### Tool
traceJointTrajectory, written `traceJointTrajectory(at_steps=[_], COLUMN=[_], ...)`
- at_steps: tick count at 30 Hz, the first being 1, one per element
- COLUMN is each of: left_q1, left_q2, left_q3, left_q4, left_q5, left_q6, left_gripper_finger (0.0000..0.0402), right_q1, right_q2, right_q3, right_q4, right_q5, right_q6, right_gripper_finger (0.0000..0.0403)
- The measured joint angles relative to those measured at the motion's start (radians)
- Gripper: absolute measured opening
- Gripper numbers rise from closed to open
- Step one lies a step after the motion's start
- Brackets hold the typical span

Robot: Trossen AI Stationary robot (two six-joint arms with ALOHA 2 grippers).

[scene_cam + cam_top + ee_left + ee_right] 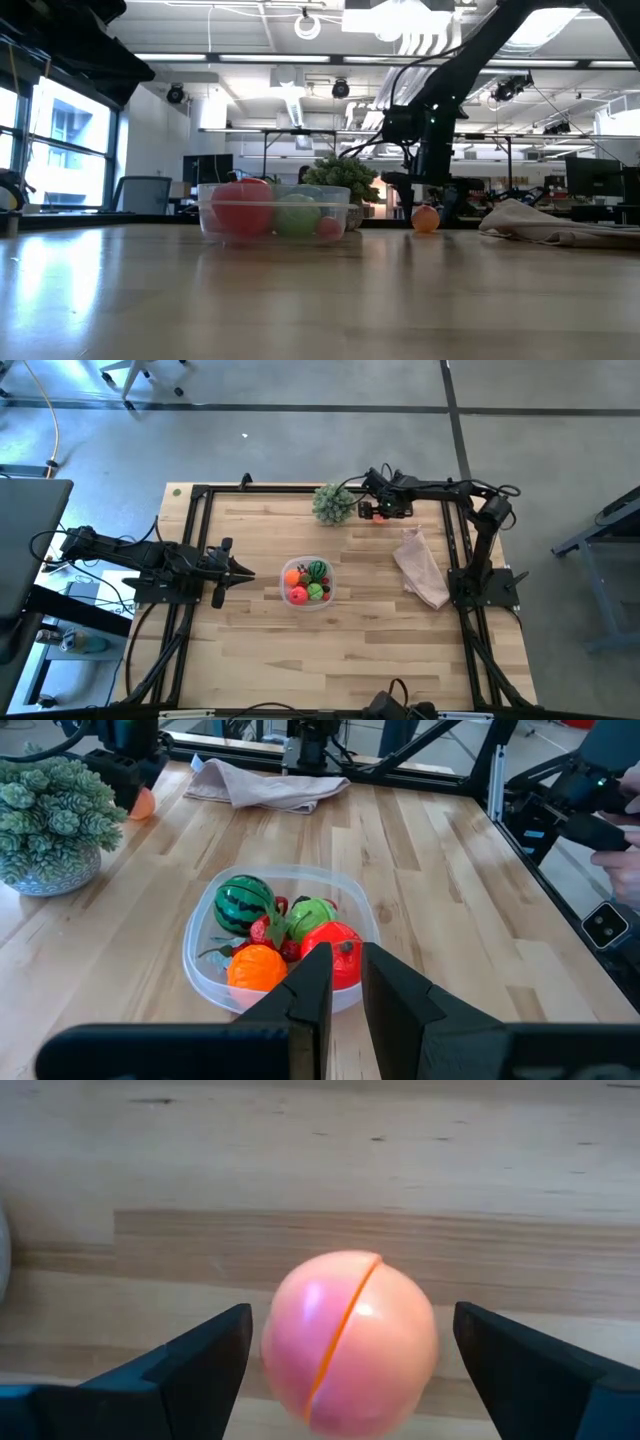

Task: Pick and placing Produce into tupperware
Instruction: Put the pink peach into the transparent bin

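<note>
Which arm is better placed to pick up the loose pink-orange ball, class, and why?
Right. The right gripper is open, fingers either side of the pink-orange ball beside the bushy plant. The left gripper waits by the tupperware.

The right gripper [345, 1355] hung low, wrist pointed steeply down, fingers [190, 1365] spread wide with nothing touching either. The left gripper [340, 985] waited level, arm folded back, fingers nearly together, holding nothing.
</note>
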Motion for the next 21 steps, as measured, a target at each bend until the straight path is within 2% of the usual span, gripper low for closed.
traceJointTrajectory(at_steps=[21], left_q1=[0.0], left_q2=[0.0], left_q3=[0.0], left_q4=[0.0], left_q5=[0.0], left_q6=[0.0], left_gripper_finger=[0.0046], right_q1=[0.007], right_q2=[0.0], right_q3=[0.0], right_q4=[-0.016], right_q5=[0.013], right_q6=[0.058], right_gripper_finger=[0.0287])
